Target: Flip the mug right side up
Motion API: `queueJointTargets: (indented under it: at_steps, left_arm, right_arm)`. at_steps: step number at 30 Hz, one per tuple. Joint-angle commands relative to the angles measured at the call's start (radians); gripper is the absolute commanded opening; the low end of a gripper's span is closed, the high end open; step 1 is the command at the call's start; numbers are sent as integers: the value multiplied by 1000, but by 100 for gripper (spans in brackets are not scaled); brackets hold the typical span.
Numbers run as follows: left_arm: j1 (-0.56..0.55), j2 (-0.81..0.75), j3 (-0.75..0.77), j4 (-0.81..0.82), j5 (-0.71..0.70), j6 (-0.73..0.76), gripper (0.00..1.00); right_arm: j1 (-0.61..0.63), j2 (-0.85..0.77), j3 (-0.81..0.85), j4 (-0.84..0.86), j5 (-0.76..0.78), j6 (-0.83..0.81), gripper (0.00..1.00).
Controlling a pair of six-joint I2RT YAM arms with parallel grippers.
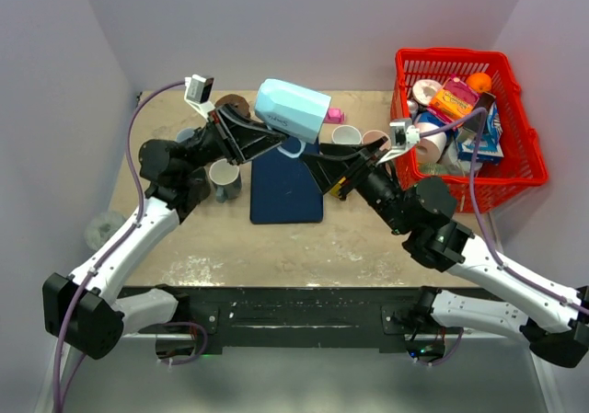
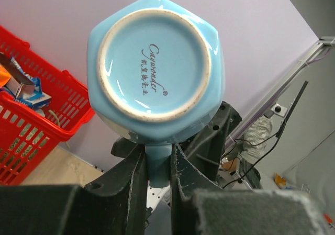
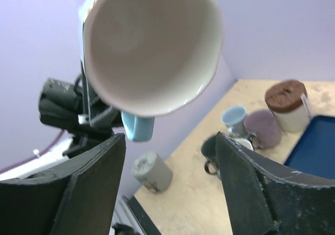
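Mug: the light-blue mug (image 1: 293, 108) hangs in the air over the far end of the navy tray (image 1: 285, 201), on its side and clear of the tabletop (image 1: 368, 238).
Left fingers: the left gripper (image 2: 157, 164) comes in from below the mug, its 2 fingers (image 2: 133, 177) pinching the handle (image 3: 137, 127) tight.
Right fingers: the right gripper (image 3: 170, 141) is spread wide with nothing in it, over the tray's right edge.
Long axis: close to level, running across the tray. The base looks at the left wrist and the open mouth looks at the right wrist.
Key relation: the mouth sits just above the gap between the right fingers (image 3: 99, 172), near but apart.
Nearer arm: the left one, since it has the mug.
Next move, my read: the mug stays on its side. The right fingers rise and close on the rim.
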Motion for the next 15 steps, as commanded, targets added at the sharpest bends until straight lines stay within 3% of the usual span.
queueJointTargets:
  at_steps: [1,8,15]
  left_arm:
    - [-3,-40,-9,106,-54,-11,0]
    - [-6,-23,-26,166,-54,-48,0]
    - [-7,-20,-37,181,-63,-42,0]
  right_arm:
    - [-3,-2,-16,232,-3,7,70]
    - [-3,78,35,260,-89,-5,67]
    - [-3,117,37,287,-71,16,65]
